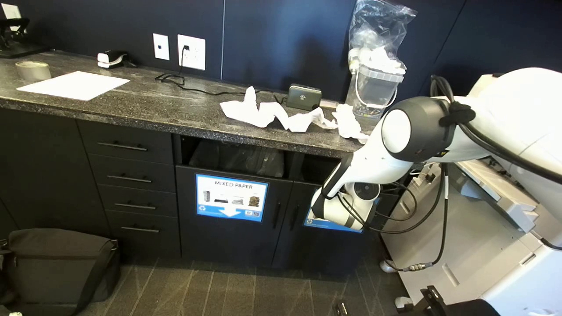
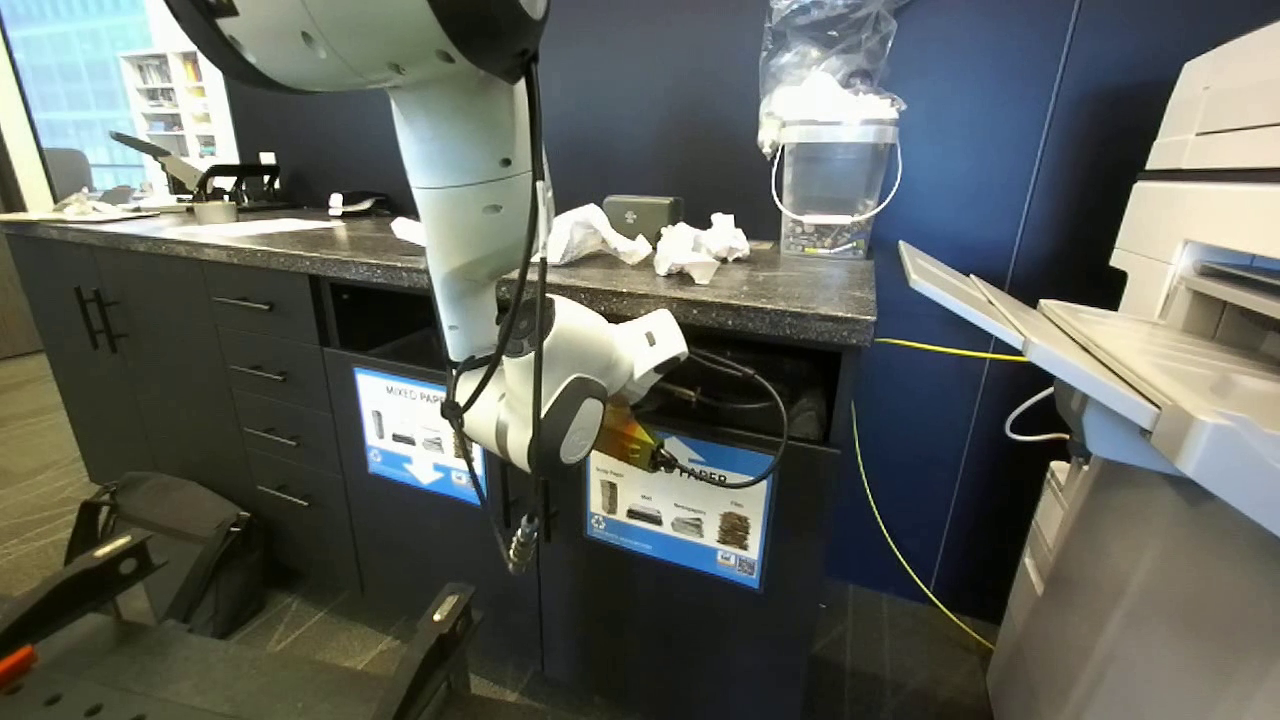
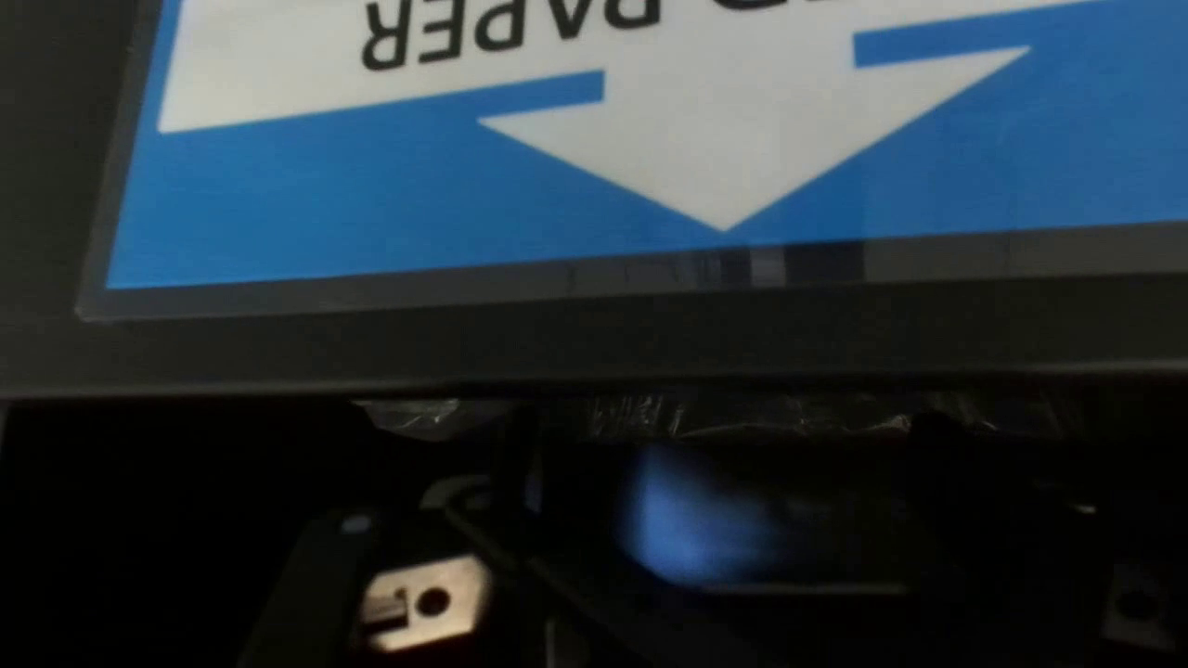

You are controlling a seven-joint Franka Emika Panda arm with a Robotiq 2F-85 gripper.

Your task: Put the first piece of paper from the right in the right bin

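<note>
Poised with the hand [image 3: 742, 501] in the mouth of the dark slot [image 2: 810, 375] of the right bin [image 2: 670, 640], just over its glossy sign [image 2: 680, 510]. Fingers spread in that gloom; can make out only a pale metal knuckle [image 3: 427, 603] and a bluish blur [image 3: 691, 524], perhaps paper at the drop, too unclear to settle. Taking the rightmost crumple of paper [image 1: 349, 123] as the piece to fetch, look for it above the hand, up on the tabletop [image 2: 800, 290], with the front edge between; read its long axis as running roughly back to front, slanting toward that edge. If empty, better draw straight out, rise past the lip and come down across that axis. Expect light, springy stuff, matt white, all sharp creases and hollows, easy to crush and likely to slide on the dark, speckled, stone-like surface. To its left in both exterior views, find a zigzag run of folded paper [image 1: 265, 116]; within the slot, note a thin, crinkled plastic liner [image 3: 650, 417], apt to snag.
</note>
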